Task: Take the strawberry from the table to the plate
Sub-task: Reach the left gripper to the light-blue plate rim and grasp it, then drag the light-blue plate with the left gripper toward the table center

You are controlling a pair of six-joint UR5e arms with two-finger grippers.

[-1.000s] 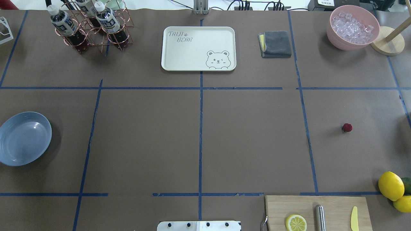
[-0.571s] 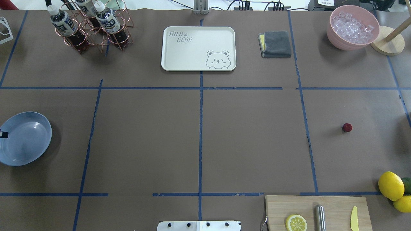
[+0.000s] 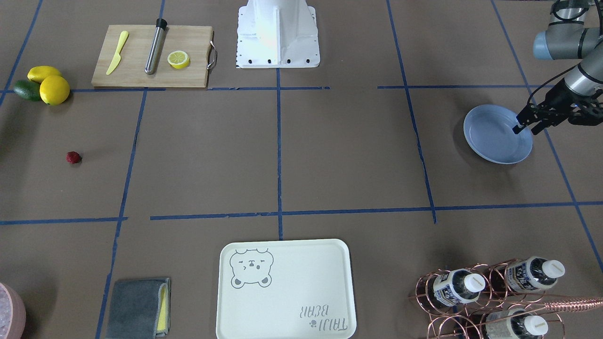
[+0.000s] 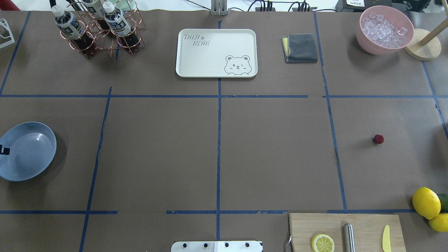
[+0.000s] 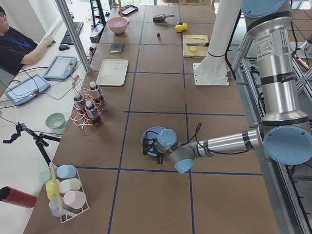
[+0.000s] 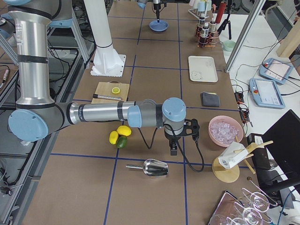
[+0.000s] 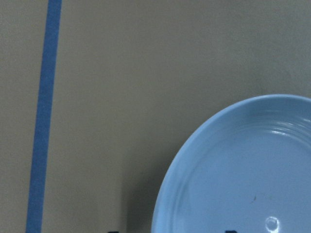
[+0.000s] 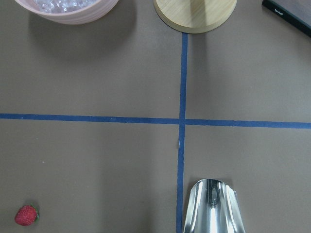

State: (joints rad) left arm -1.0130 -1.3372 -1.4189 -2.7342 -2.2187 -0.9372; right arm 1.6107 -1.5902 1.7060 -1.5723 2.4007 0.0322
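Observation:
The strawberry (image 4: 378, 139) is a tiny dark-red berry lying alone on the table (image 4: 273, 154), right of centre. It also shows at the lower left of the right wrist view (image 8: 26, 215). The light-blue plate (image 4: 31, 164) sits at the table's left edge. My left gripper (image 3: 526, 128) hangs open over the plate's outer rim, with the rim between its fingers. One fingertip (image 4: 4, 150) just shows in the overhead view. My right gripper (image 6: 173, 151) shows only in the exterior right view, well above the table near the lemons; whether it is open I cannot tell.
A cream bear tray (image 4: 216, 52), a bottle rack (image 4: 99, 29), a grey cloth (image 4: 300, 48) and a pink bowl of ice (image 4: 384, 29) line the far side. A cutting board (image 4: 344, 232), lemons (image 4: 426, 202) and a metal scoop (image 8: 211, 206) lie near the right arm.
The left gripper's fingertip has come into the overhead view at the left edge, over the plate, and shifted slightly nearer. The strawberry has not moved.

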